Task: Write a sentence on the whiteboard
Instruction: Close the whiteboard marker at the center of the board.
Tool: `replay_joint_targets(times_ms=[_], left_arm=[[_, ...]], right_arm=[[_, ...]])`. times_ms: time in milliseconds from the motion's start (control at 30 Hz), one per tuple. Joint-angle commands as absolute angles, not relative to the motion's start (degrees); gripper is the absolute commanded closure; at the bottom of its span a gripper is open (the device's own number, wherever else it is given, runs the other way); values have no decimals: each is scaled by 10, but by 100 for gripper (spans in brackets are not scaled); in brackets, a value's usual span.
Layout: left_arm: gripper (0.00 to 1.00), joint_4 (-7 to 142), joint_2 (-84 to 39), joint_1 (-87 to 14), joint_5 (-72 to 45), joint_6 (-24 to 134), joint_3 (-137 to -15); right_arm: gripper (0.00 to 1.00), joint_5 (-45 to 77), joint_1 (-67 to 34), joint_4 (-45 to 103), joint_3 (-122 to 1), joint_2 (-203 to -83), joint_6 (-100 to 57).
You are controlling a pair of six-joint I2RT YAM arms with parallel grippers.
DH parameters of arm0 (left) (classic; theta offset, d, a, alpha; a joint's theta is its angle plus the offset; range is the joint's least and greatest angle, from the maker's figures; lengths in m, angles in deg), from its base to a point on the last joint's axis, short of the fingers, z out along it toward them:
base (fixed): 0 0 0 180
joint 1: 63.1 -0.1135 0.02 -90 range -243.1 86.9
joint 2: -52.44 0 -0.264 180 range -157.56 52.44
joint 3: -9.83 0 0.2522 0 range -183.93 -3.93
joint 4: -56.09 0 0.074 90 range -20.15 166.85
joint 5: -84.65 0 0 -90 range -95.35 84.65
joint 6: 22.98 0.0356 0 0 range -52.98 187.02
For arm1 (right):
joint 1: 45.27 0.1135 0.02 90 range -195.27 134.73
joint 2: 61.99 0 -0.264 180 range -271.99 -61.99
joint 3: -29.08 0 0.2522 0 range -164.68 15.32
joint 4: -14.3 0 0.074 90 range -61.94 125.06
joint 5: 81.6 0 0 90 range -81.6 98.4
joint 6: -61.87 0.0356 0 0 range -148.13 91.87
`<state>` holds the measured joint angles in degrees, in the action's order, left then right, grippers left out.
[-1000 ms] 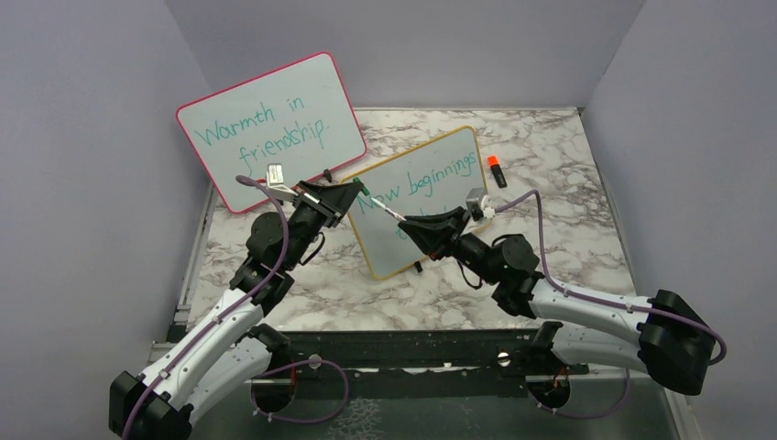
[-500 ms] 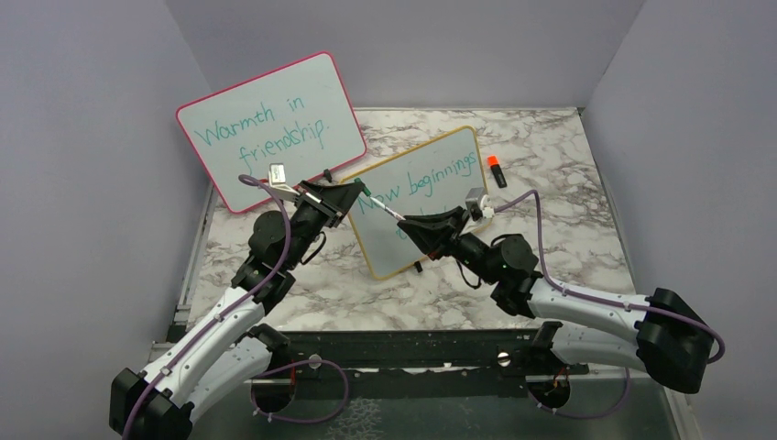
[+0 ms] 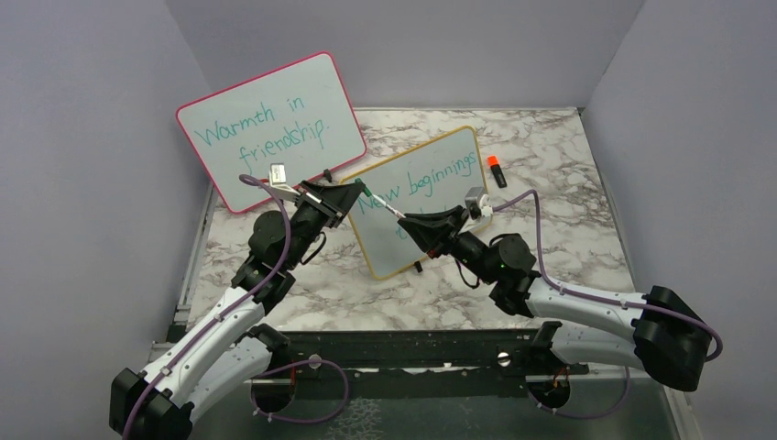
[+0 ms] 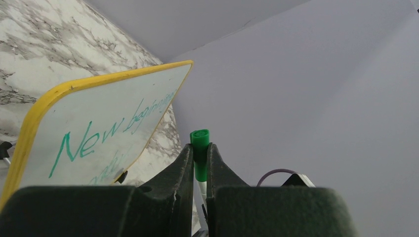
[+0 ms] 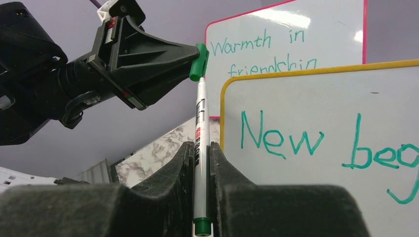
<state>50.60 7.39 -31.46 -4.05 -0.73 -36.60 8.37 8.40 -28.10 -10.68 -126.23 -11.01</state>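
My right tool (image 5: 201, 145) pinches the marker (image 5: 200, 108); its length runs straight ahead into the cap (image 5: 199, 61) my left tool (image 4: 199, 148) pinches, whiteboard (image 5: 306, 113) just to the right.

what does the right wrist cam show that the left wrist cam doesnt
Right wrist only: the pink-framed whiteboard reading "Warmth in friendship", the left gripper seen from outside, and the marker's white printed barrel clamped in the right gripper.
Left wrist only: the far end of the yellow-framed whiteboard, with all of "beginnings".
Both: that whiteboard with its teal writing starting "New", the green marker cap pinched by the left gripper, and the marble tabletop.
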Motion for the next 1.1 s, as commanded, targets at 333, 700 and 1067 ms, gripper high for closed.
replay_joint_targets(times_ms=[333,700,1067], left_arm=[[100,488,73,-310,-48,-13,-377],[100,488,73,-310,-38,-11,-381],[100,488,74,-310,-21,-4,-385]], right_arm=[[100,81,88,-289,-132,-1260,-102],[99,81,87,-273,-138,-1264,-99],[99,80,88,-258,-140,-1269,-95]])
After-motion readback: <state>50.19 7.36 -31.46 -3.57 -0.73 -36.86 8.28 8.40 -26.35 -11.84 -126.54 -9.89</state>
